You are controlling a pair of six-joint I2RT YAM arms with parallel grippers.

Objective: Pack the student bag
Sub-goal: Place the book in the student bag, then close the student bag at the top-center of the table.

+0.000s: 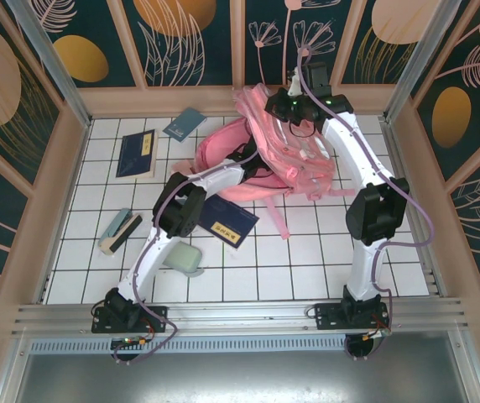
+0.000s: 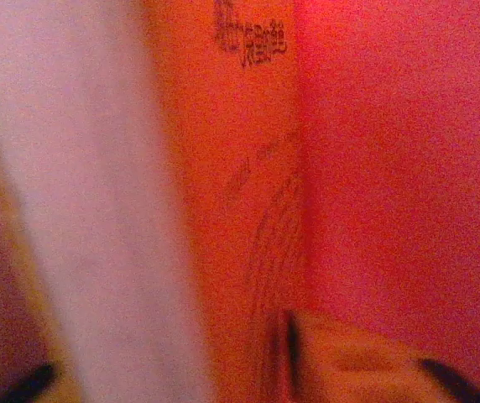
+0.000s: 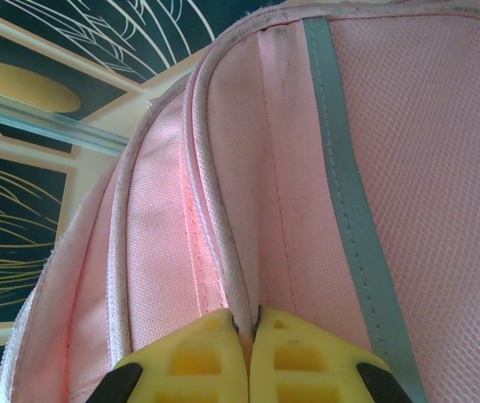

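White-tiled desk (image 1: 307, 252) inside dark blue walls patterned with leaves and flowers; student bag (image 1: 303, 164) is lying at upper centre of the overhead view, with the left arm (image 1: 181, 210) entering it from the lower left.

Risks, as judged:
- right claw (image 3: 247, 332) is pinching a thin piped seam at the bag's top rim, jaws shut tight on fabric alone; so narrow a bite is liable to be slipping, and the mouth would then be dropping closed on the arm inside;
- left claw (image 2: 240, 384) is sitting deep in the red-lit interior; the view is blurred, but its jaws are partly open; I cannot tell whether they are gripping;
- pale flat slab (image 2: 97, 210) is standing just beside that claw; possibly a book, not certain;
- if that claw is catching the lining on the way out, the bag could be dragging across the tiles or pulling free of the right claw's pinch;
- dark blue book (image 1: 232, 222) is lying under the left forearm near the bag's mouth; a sweep of the arm could be knocking it away.

Bag's look: pink woven fabric, soft and slumping; grey stripe (image 3: 349, 193) running down one panel; rounded piping along the seams; pink straps (image 1: 275, 210) trailing toward lower centre.
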